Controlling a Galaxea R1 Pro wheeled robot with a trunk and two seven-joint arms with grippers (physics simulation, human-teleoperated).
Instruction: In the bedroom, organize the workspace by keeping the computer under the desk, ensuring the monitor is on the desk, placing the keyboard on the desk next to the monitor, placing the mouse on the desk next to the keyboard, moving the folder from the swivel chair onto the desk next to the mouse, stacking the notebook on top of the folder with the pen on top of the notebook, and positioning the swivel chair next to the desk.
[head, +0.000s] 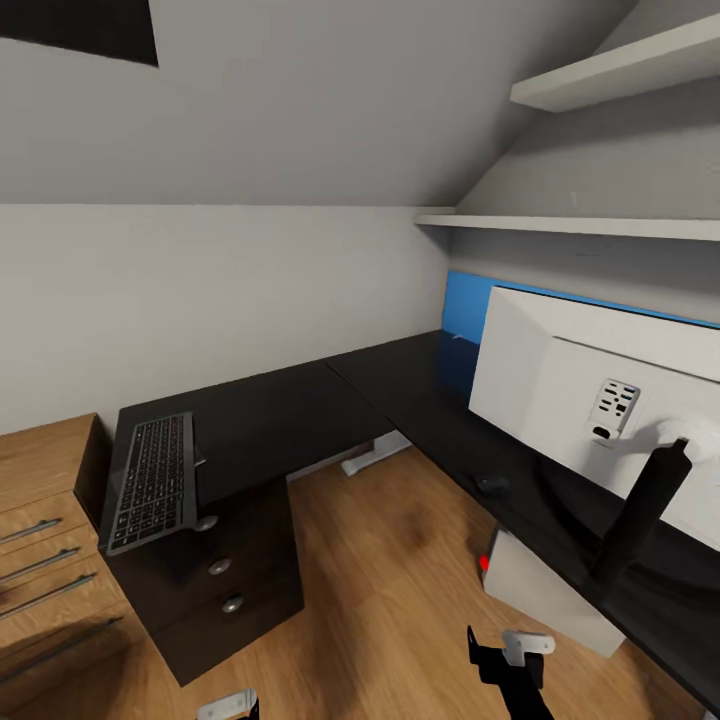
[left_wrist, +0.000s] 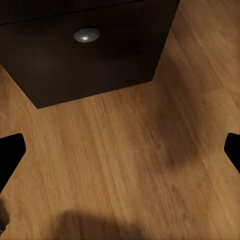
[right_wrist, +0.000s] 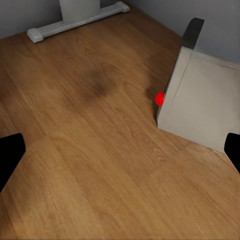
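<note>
— Left gripper (left_wrist: 120, 155)?
— Spread wide, fingers (left_wrist: 10, 155) at opposite edges of the wrist view, nothing between them but floor (left_wrist: 125, 165). Low over the boards, just in front of the drawers (left_wrist: 85, 65).
— Right gripper (right_wrist: 120, 157)?
— Spread wide too, empty, over the floor, near the computer (right_wrist: 200, 105). Seen from the head as well, low at the near edge (head: 510, 650).
— And the room, biggest first?
— Bedroom (head: 300, 120) with sloped grey-white walls, two pale shelves (head: 600, 75) up on the right. Then the desk (head: 300, 420): black top, L-shaped, running along both walls, blue back panel (head: 465, 305) in the corner, white leg (head: 372, 455) beneath.
— Monitor (head: 580, 400)?
— On the right wing of the desk, upright on a dark stand (head: 640, 520), white back turned to the head camera.
— Computer?
— Pale box with a red dot, on the floor under the desk's right wing, below the monitor.
— Keyboard (head: 152, 480)?
— Flat on the desk's left end, above the drawers, beside the light wood cabinet (head: 40, 520), well apart from the monitor.
— Mouse (head: 492, 484)?
— Small and dark, on the right wing near the front edge, just beside the monitor's lower corner.
— Smallest?
— Round silver knob (left_wrist: 86, 35) on a drawer front.
</note>
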